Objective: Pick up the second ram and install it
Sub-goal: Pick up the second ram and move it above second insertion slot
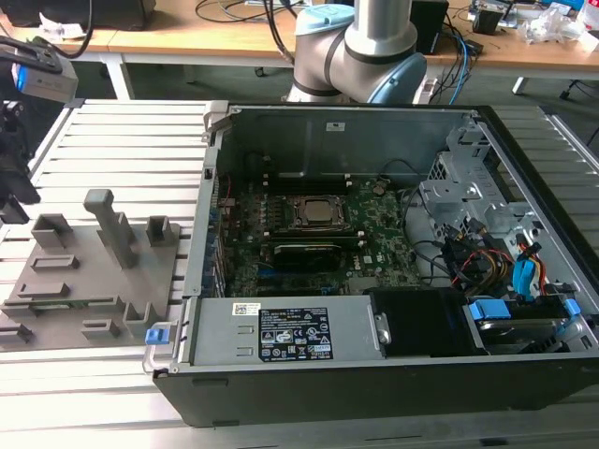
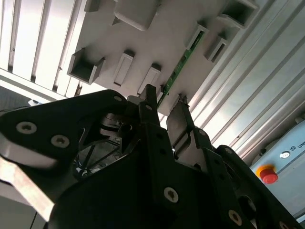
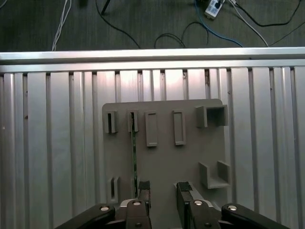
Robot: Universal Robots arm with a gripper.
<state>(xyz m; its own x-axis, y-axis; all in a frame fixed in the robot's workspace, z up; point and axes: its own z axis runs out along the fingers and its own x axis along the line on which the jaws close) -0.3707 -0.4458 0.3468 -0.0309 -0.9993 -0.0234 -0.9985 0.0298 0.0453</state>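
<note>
The second ram (image 3: 134, 157) is a thin green stick standing on its edge in slots of a grey fixture plate (image 3: 167, 162); in the second wrist view the ram (image 2: 183, 62) runs across the same plate. My gripper (image 3: 163, 191) hangs above the plate's near edge, open, with nothing between its fingers. One fingertip (image 3: 143, 187) is close beside the stick's near end, and the other fingertip (image 3: 184, 187) is over bare plate. In the exterior view the gripper (image 1: 13, 182) is at the far left, over the fixture plate (image 1: 89, 271).
An open computer case (image 1: 374, 374) lies to the exterior view's right of the fixture, with its green motherboard (image 1: 374, 229), a power supply (image 1: 281, 332) and cable bundles. Grey posts (image 1: 108, 224) rise from the fixture. Both rest on a ribbed aluminium table (image 3: 47, 143).
</note>
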